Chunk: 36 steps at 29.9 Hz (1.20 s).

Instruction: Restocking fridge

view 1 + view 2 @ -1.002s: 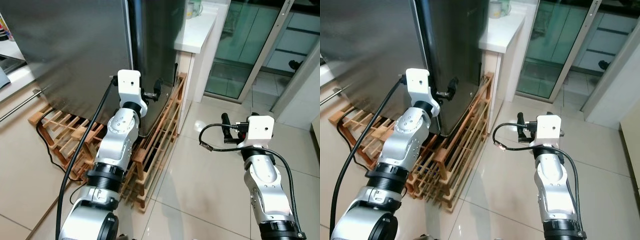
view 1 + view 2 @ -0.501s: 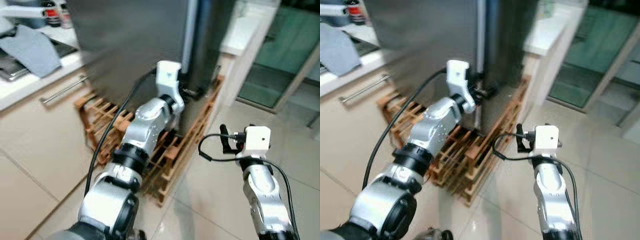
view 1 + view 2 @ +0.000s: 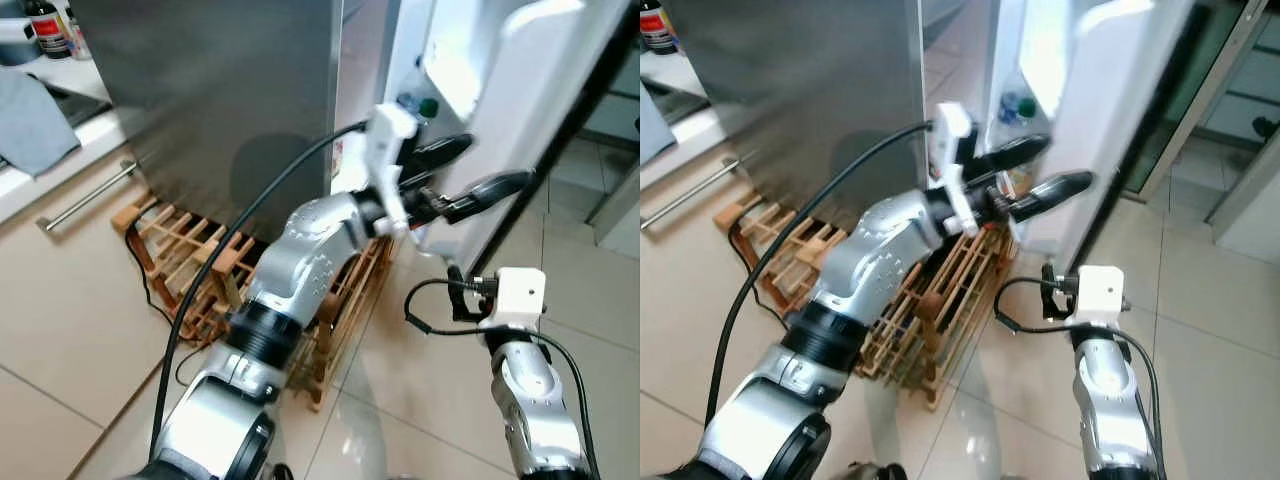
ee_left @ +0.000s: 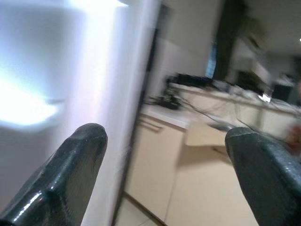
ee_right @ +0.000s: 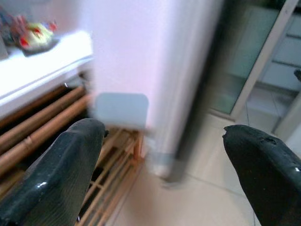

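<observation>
The steel fridge (image 3: 220, 100) stands with its door (image 3: 520, 110) swung open, white inner side showing. A bottle with a green cap (image 3: 428, 107) sits in the door shelf. My left gripper (image 3: 468, 168) is raised in front of the door's lower part, open, its fingers (image 3: 490, 186) spread. In the left wrist view the door's edge (image 4: 136, 94) lines up with the gap of that gripper (image 4: 164, 160); contact cannot be told. My right gripper (image 3: 455, 296) hangs lower over the floor, open and empty, facing the door's bottom (image 5: 141, 56).
A wooden lattice rack (image 3: 200, 260) lies on the floor under and around the fridge. A counter with a grey cloth (image 3: 30, 110) and a drawer handle (image 3: 85, 195) is at the left. A glass sliding door (image 3: 1240, 80) is at the right, tiled floor (image 3: 420, 420) below.
The fridge door has swung open to the right, and my left gripper has risen and moved right along with it. The camera has also turned. My right arm stays low.
</observation>
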Tool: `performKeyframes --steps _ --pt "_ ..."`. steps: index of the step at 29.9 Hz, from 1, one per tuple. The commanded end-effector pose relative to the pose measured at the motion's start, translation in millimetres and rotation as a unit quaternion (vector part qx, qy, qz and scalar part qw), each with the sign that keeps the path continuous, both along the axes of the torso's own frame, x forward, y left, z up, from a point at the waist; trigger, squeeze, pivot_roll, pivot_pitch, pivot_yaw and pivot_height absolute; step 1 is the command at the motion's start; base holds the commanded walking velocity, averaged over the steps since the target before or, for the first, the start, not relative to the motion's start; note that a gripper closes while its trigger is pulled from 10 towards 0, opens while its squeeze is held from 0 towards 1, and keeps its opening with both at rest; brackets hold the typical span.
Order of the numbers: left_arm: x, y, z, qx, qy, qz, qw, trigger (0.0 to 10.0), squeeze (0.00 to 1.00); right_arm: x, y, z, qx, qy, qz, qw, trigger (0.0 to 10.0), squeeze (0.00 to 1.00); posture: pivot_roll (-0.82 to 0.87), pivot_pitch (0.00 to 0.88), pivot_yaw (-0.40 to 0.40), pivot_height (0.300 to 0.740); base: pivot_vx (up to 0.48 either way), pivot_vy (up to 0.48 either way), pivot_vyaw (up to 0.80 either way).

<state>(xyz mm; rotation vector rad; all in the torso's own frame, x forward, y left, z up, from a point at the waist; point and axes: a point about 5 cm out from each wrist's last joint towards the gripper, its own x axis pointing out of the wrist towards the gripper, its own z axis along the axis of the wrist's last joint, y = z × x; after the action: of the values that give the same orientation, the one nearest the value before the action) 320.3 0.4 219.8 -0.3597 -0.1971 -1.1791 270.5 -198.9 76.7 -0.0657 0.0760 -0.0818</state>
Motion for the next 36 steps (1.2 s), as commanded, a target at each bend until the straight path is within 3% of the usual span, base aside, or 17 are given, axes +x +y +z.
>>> performKeyframes --steps 1,2,4,5,6,7,9,11,13,17,23,24,26,27,29,32,36 --pt "3.7 29.8 -14.6 0.004 0.026 0.034 0.999 10.0 0.00 4.2 -3.1 6.5 0.004 -0.014 -0.001 1.000 10.0 0.00 -0.12 0.000 0.020 0.740 0.000 0.000 0.00" --pt "3.7 29.8 -14.6 0.004 0.026 0.034 0.999 10.0 0.00 4.2 -3.1 6.5 0.004 -0.014 -0.001 1.000 10.0 0.00 -0.12 0.000 0.020 0.740 0.000 0.000 0.00" --pt "8.3 84.6 -40.5 0.040 0.047 0.111 0.992 10.0 0.00 10.1 -7.2 7.7 0.010 -0.010 -0.005 1.000 10.0 0.00 -0.08 0.000 0.006 0.740 0.000 0.000 0.00" --pt "8.3 84.6 -40.5 0.040 0.047 0.111 0.992 10.0 0.00 10.1 -7.2 7.7 0.010 -0.010 -0.005 1.000 10.0 0.00 -0.08 0.000 0.006 0.740 0.000 0.000 0.00" --pt "9.6 109.8 -49.4 0.048 0.060 0.154 0.985 10.0 0.00 13.5 -7.6 8.6 0.011 -0.009 -0.003 1.000 10.0 0.00 -0.06 0.000 0.000 0.740 0.000 0.000 0.00" --pt "9.6 109.8 -49.4 0.048 0.060 0.154 0.985 10.0 0.00 13.5 -7.6 8.6 0.011 -0.009 -0.003 1.000 10.0 0.00 -0.06 0.000 0.000 0.740 0.000 0.000 0.00" --pt "8.0 150.0 -59.2 0.061 0.073 0.236 0.967 10.0 0.00 21.5 -4.8 11.6 0.009 -0.012 0.007 1.000 10.0 0.00 -0.03 0.000 -0.008 0.740 0.000 0.000 0.00" --pt "3.0 188.5 -62.3 0.048 0.087 0.344 0.934 10.0 0.00 32.4 4.5 17.8 0.013 -0.021 0.022 0.999 10.0 0.00 -0.01 0.000 -0.015 0.740 0.000 0.000 0.28" --pt "-7.3 206.6 -69.4 0.047 0.102 0.409 0.906 10.0 0.00 40.8 17.4 22.8 0.014 -0.027 0.044 0.999 10.0 0.00 0.00 0.000 -0.021 0.740 0.000 0.000 0.69" --pt "-14.5 194.9 -82.8 0.044 0.123 0.435 0.891 10.0 0.00 49.0 41.9 26.4 0.030 -0.032 0.086 0.995 10.0 0.00 0.02 0.000 -0.042 0.740 0.000 0.000 0.65" --pt "-7.2 181.3 -85.9 0.069 0.118 0.462 0.876 10.0 0.00 56.8 62.8 31.9 0.046 -0.036 0.120 0.991 10.0 0.00 -0.01 0.000 -0.057 0.740 0.000 0.000 0.57" --pt "-3.9 175.3 -84.8 0.095 0.100 0.483 0.864 10.0 0.00 61.8 75.1 38.8 0.057 -0.045 0.146 0.987 10.0 0.00 -0.01 0.000 -0.058 0.740 0.000 0.000 0.52" --pt "-2.1 174.0 -85.6 0.131 0.082 0.499 0.853 10.0 0.00 63.0 76.0 39.5 0.069 -0.043 0.148 0.986 10.0 0.00 -0.02 0.000 -0.059 0.740 0.000 0.000 0.50" --pt "0.5 171.5 -87.2 0.224 0.029 0.516 0.827 10.0 0.00 62.0 73.0 35.3 0.088 -0.028 0.150 0.984 10.0 0.00 -0.03 0.000 -0.059 0.740 0.000 0.000 0.00" --pt "0.6 165.9 -85.2 0.257 -0.011 0.510 0.821 10.0 0.00 60.9 71.0 33.0 0.091 -0.023 0.149 0.984 10.0 0.00 -0.03 0.000 -0.062 0.740 0.000 0.000 0.00" --pt "-0.7 146.6 -78.7 0.230 -0.019 0.480 0.846 10.0 0.00 56.2 66.5 26.1 0.097 -0.013 0.143 0.985 10.0 0.00 -0.03 0.000 -0.056 0.740 0.000 0.000 0.00" --pt "3.1 143.6 -74.6 0.205 -0.006 0.491 0.847 10.0 0.00 55.3 68.3 25.6 0.092 -0.017 0.145 0.985 10.0 0.00 -0.03 0.000 -0.057 0.740 0.000 0.000 0.00"
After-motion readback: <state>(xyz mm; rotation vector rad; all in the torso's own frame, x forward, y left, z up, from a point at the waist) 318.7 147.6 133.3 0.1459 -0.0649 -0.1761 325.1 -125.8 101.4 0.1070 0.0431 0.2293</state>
